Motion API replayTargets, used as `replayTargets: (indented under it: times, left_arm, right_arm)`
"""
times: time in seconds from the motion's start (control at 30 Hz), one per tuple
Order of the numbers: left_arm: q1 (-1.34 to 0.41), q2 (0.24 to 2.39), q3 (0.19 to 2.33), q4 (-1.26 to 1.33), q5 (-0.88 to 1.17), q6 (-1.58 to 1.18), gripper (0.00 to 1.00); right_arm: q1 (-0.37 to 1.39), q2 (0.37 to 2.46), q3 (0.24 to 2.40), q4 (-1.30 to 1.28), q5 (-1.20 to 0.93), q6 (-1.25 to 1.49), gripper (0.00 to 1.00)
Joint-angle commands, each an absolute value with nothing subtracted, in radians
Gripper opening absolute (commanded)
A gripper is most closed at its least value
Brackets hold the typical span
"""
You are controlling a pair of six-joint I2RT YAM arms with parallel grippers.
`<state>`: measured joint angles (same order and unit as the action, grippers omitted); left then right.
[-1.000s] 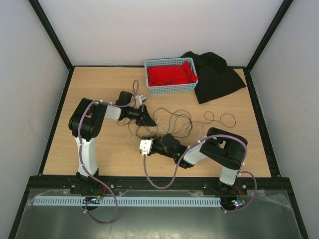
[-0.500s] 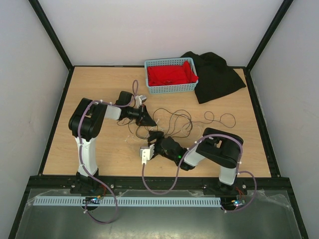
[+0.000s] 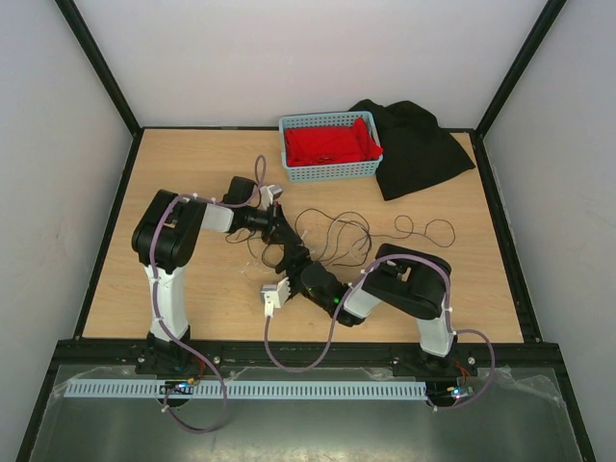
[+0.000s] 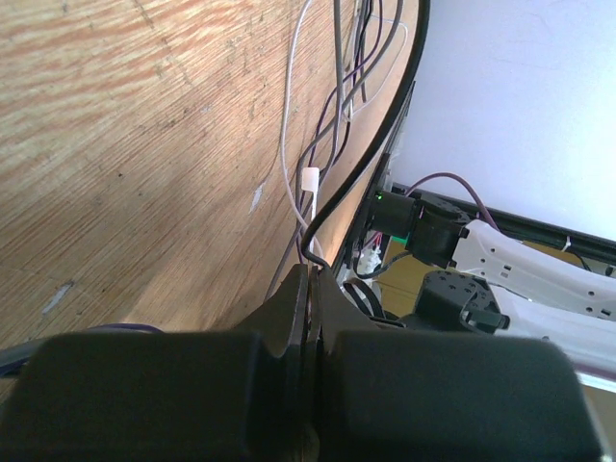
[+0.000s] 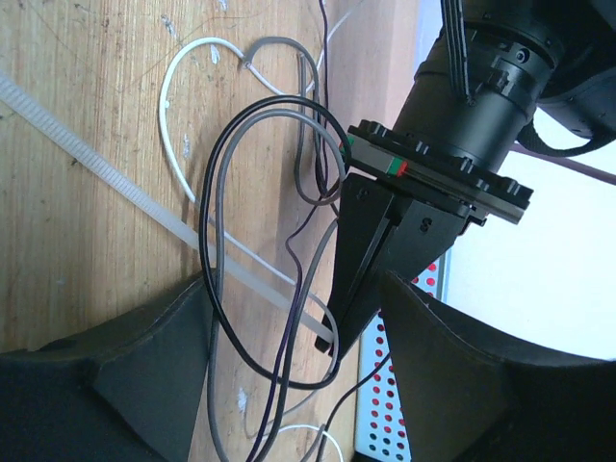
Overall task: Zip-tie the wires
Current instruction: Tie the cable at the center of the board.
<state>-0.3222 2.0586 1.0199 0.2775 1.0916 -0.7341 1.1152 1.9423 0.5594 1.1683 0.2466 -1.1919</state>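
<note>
The wires (image 3: 339, 234) lie in a loose, mostly black tangle in the middle of the table. My left gripper (image 3: 280, 232) rests low at their left edge with its jaws pressed together. In the right wrist view the zip tie (image 5: 125, 188), a ribbed whitish strip, runs flat across the wood and ends in the left gripper's tips (image 5: 334, 339). A black wire (image 4: 358, 183) also comes out at those tips (image 4: 310, 273). My right gripper (image 3: 290, 258) stands open just in front, its fingers (image 5: 183, 327) on either side of the wire loops (image 5: 214, 202) and the strip, gripping nothing.
A blue basket (image 3: 332, 172) holding red cloth (image 3: 327, 144) stands at the back, with a black cloth (image 3: 419, 149) heaped to its right. A thin white wire with a small plug (image 4: 310, 180) lies near the left gripper.
My right gripper has opened and swung forward, closing in on the left gripper's tips. The left arm has stayed put, still shut.
</note>
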Motion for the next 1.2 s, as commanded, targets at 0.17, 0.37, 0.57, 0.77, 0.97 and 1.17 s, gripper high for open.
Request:
replayTargets:
  times: [0.17,0.37,0.57,0.77,0.97,1.17]
  left_arm:
    - [-0.322,2.019,1.019,0.284,1.114,-0.742,0.0]
    - [-0.322,2.017,1.019,0.284,1.114,-0.744,0.0]
    - [-0.322,2.017,1.02,0.284,1.112,-0.745,0.0]
    - [-0.322,2.02,1.02,0.283,1.112,-0.743,0.0]
    - [-0.322,2.026,1.019,0.284,1.111,-0.74,0.0]
    - [-0.322,2.03,1.019,0.284,1.108,-0.741,0.0]
  right_arm:
    - [1.135,1.997,0.62,1.157,0.252,-1.259,0.78]
    - [1.179,2.034,0.632,1.217,0.248,-1.253,0.78]
    - [1.214,2.035,0.615,1.252,0.23,-1.213,0.77]
    - [1.238,2.032,0.59,1.274,0.231,-1.186,0.73]
    - [1.256,2.033,0.581,1.276,0.231,-1.164,0.69]
    - [1.269,2.033,0.574,1.276,0.229,-1.144,0.54]
